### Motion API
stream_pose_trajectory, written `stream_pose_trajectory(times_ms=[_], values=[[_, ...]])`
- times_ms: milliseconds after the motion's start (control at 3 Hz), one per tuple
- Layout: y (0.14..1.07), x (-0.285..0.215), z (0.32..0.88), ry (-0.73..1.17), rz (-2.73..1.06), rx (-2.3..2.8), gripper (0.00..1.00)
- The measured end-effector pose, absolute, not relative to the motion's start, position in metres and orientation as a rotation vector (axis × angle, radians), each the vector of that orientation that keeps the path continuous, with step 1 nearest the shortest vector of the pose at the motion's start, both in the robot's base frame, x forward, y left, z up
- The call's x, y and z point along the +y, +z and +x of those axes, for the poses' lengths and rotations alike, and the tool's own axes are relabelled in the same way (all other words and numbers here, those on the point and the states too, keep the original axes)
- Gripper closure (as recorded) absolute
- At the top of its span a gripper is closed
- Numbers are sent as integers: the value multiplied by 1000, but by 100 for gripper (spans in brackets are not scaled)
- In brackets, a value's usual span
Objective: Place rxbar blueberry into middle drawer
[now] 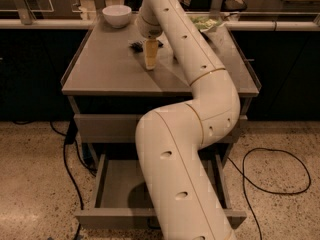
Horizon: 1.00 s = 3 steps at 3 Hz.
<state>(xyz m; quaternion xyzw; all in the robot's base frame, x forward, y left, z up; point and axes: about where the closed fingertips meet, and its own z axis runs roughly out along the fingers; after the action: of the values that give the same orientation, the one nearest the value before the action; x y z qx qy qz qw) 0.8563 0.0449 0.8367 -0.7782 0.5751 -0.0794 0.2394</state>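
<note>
**Worktop** [110,69]: grey metal top of a drawer cabinet, seen from above and in front.

**Arm** [200,59]: white, jointed; rises from the lower foreground, bends at the cabinet's right side and reaches back over the worktop.

**Pincer** [149,64]: pale yellow, pointing down at a tilt, tip at or just above the worktop surface near its rear centre. Whether it is open or closed cannot be told; nothing is seen to be gripped.

**Rxbar blueberry** [136,46]: small dark flat packet lying on the worktop, just behind the pincer and partly hidden by it.

**Bowl** [117,15]: white, upright, at the rear left of the worktop, well apart from the pincer.

**Upper drawer** [105,128]: front closed.

**Lower drawer** [107,216]: pulled out, the arm crossing in front of it.

**Cable** [270,149]: black, looped on the speckled floor to the right.
</note>
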Motion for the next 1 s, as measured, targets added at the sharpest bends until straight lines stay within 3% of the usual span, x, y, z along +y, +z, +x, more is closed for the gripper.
stream_pose_trajectory(times_ms=[1000], values=[[862, 44, 858, -340, -2144, 1583, 0]])
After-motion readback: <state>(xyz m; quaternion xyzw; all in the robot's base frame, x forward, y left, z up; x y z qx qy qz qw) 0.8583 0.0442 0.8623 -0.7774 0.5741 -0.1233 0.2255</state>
